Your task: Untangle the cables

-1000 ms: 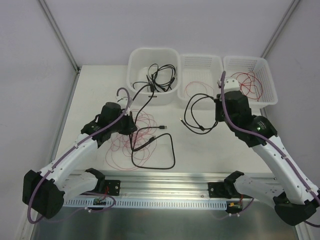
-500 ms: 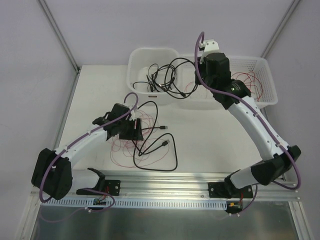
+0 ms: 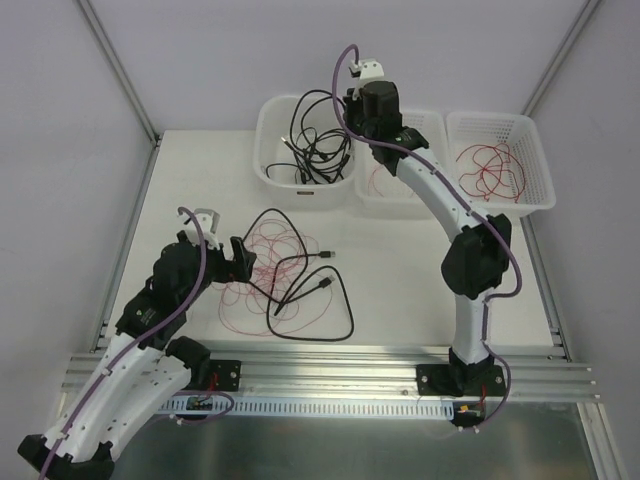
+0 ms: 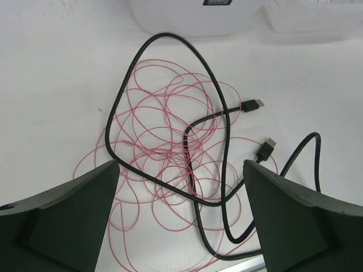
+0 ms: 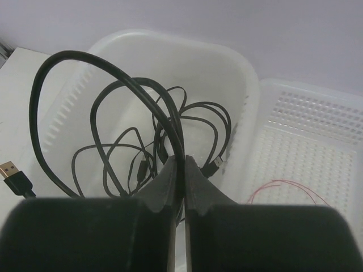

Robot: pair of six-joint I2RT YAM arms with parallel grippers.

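On the table, centre-left: one black cable [image 3: 346,310] with both plug ends showing, lying across a red wire tangle [image 3: 285,243] (thin, many loops); the two overlap.
Left gripper [image 3: 240,258]: jaws spread wide, holding nothing; just left of the tangle, which the wrist view frames between its fingers [image 4: 85,209].
Right gripper [image 3: 348,108]: jaws pressed together on a held cable [image 5: 85,65] (black, arching up in a tall loop); raised over the white tub's right side.
White tub [image 3: 268,172]: leftmost of three containers along the far edge; holds a heap of black cables [image 3: 318,158], and the held loop runs down into it.
Middle basket [image 5: 317,141]: perforated; one red strand [image 5: 283,186] lies inside.
Right basket [image 3: 540,150]: red wire loops [image 3: 488,170] inside.
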